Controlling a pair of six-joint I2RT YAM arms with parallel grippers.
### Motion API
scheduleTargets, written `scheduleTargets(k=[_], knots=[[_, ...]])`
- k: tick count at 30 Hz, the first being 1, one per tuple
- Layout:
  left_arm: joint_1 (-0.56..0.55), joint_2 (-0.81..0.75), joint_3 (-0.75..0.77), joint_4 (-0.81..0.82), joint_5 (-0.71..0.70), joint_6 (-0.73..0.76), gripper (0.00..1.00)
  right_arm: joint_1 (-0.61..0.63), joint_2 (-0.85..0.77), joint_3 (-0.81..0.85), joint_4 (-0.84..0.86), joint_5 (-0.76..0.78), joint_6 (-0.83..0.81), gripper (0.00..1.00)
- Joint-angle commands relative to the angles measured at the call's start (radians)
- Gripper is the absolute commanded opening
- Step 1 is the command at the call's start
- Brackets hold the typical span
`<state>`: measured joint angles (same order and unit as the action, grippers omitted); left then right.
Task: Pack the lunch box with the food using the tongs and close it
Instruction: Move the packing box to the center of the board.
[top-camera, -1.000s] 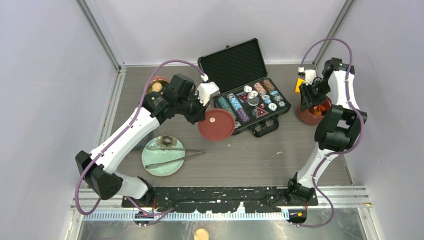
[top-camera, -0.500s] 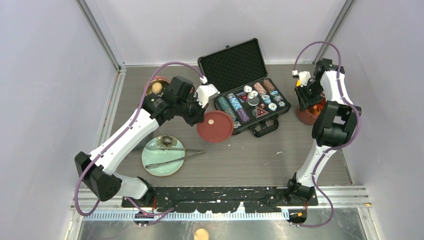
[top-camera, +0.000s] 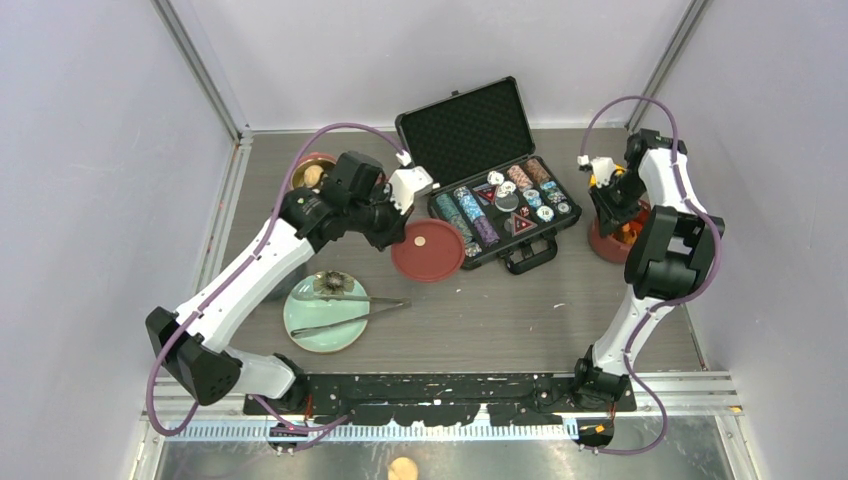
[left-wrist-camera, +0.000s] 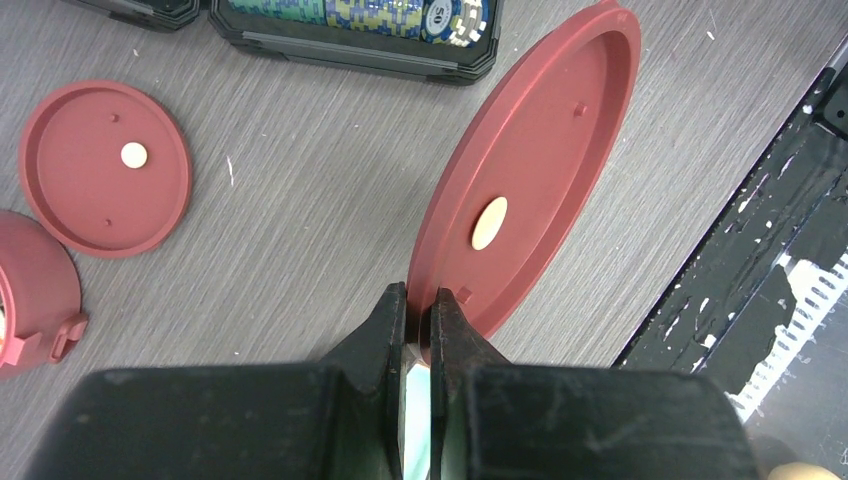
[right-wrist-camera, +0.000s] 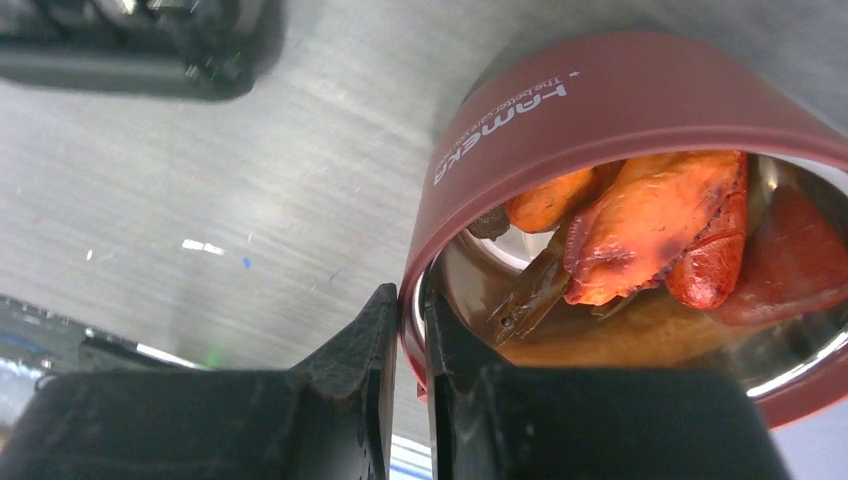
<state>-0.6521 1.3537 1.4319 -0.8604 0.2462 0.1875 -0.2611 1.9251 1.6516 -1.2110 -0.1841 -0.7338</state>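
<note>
The left pincer (left-wrist-camera: 420, 300) is pinched narrow on the rim of a flat red inner lid (left-wrist-camera: 530, 170). It holds the lid tilted near the middle of the surface (top-camera: 520, 310), with the lid's right edge just beside the front-left corner of the black poker chip case (top-camera: 470, 130) at 2 o'clock. A second lid (left-wrist-camera: 105, 170) lies flat on the surface close by. At 10 o'clock from the held lid, one tier (top-camera: 325, 158) with a beige bun (top-camera: 314, 175) sits near the back-left corner. The right pincer (right-wrist-camera: 410, 305) is clamped on the wall of a maroon bowl tier (right-wrist-camera: 600, 100), one finger inside and one outside, with orange shrimp pieces (right-wrist-camera: 650, 225) inside. This tier stands at 3 o'clock from the case, near the right edge. The pale green plate (top-camera: 330, 345) lies at 7 o'clock from the held lid. The tongs (top-camera: 390, 302) rest across it, their joined end overhanging its rim toward 3 o'clock. Bare surface stretches from there to the right arm's base.
</note>
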Motion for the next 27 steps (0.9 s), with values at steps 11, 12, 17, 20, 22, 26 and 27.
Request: scheduleTargets(k=[11,12,17,20,22,26,27], knots=[[0.093,-0.078,-0.032,0.060,0.051,-0.060,0.03,0.254,-0.461,-0.404,-0.201,-0.108,-0.099,0.15],[0.139,-0.082,-0.037,0.062,0.082,-0.088,0.03,0.340,-0.505,-0.442,-0.202,-0.133,-0.078,0.18],[0.236,-0.092,-0.044,0.065,0.136,-0.134,0.03,0.473,-0.531,-0.498,-0.191,-0.183,-0.027,0.21],[0.285,-0.103,-0.054,0.070,0.152,-0.148,0.03,0.569,-0.536,-0.522,-0.144,-0.202,0.031,0.22],[0.310,-0.110,-0.060,0.072,0.161,-0.157,0.03,0.635,-0.530,-0.523,-0.113,-0.216,0.070,0.23],[0.365,-0.113,-0.062,0.070,0.192,-0.182,0.03,0.772,-0.511,-0.499,-0.040,-0.243,0.152,0.23],[0.380,-0.113,-0.062,0.070,0.198,-0.183,0.03,0.799,-0.504,-0.489,-0.024,-0.247,0.172,0.24]])
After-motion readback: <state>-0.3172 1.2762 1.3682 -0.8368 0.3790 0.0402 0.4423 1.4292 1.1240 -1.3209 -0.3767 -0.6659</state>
